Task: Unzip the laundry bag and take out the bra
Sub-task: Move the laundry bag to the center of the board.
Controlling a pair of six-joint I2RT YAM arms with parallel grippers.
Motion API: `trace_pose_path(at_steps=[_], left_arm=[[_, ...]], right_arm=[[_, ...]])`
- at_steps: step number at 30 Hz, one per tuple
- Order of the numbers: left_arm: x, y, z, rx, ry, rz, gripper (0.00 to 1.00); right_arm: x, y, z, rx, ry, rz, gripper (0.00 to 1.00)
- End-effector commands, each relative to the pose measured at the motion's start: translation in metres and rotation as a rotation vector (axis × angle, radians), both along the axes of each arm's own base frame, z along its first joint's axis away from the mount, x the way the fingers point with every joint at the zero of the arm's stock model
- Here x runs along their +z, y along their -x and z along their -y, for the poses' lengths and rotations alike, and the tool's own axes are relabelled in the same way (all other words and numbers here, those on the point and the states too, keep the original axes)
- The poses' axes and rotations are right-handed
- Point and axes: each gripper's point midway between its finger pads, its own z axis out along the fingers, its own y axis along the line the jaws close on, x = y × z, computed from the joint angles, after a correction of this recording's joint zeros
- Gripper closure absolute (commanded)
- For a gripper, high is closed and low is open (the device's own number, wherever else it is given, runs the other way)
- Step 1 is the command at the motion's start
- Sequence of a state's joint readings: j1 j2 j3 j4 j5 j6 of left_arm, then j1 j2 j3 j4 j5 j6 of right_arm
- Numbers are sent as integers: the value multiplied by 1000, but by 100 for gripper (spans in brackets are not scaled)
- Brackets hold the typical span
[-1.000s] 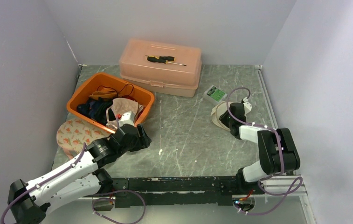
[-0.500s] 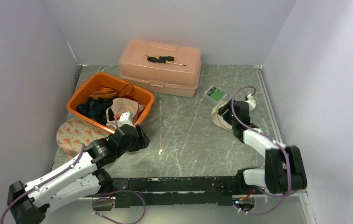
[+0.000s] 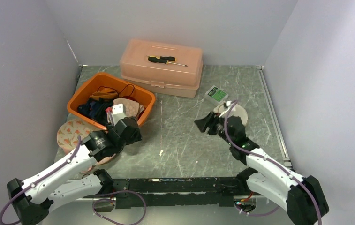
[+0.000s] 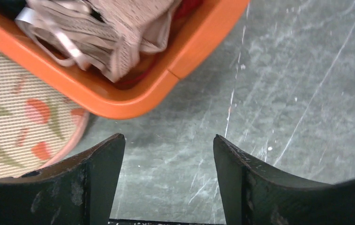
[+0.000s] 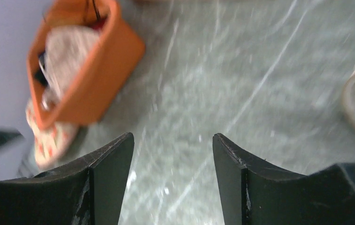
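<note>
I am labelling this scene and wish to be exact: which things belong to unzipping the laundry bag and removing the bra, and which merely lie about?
Job: laundry bag, beside the orange bin; bra, lying in that bin.
Lying about: pink toolbox, screwdriver on it, small green box, pale round item.

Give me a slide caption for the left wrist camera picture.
Left arm's fingers, apart and empty, hover over the table beside the orange bin holding a beige bra.
</note>
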State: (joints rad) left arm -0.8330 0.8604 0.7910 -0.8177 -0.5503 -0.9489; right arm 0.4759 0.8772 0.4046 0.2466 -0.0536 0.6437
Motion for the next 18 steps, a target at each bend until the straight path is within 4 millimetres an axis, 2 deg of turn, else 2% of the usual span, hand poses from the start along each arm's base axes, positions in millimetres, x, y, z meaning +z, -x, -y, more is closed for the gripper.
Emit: trace_pose_path(at_steps=[1,3,6,9,10,12,15,18], left_arm=[[50,-10,-44,163,-64,70,23],[60,-25,-63,206,-74,18,22],[58,-44,-103,292,59,-90,21],[64,-42,-144,427,215,-92,21],[61,-38,-150,463,242,-103,20],[45,-33,-161,555,287,-135,19],[8,-20,-174,685,454,-185,19],[-8,-5,-184,806,528,-148,15]], right_arm=[[-33,32,-32,180,-19,-41,35],[-42,39,-39,209,-17,-59,35],[-42,44,-47,252,-22,-53,35],[-36,49,-51,284,-21,-36,36],[-34,50,-51,290,-19,-28,36],[-29,53,-51,303,-12,-15,36],[-23,59,-53,334,-7,-2,36],[-22,66,-54,367,-5,1,36]])
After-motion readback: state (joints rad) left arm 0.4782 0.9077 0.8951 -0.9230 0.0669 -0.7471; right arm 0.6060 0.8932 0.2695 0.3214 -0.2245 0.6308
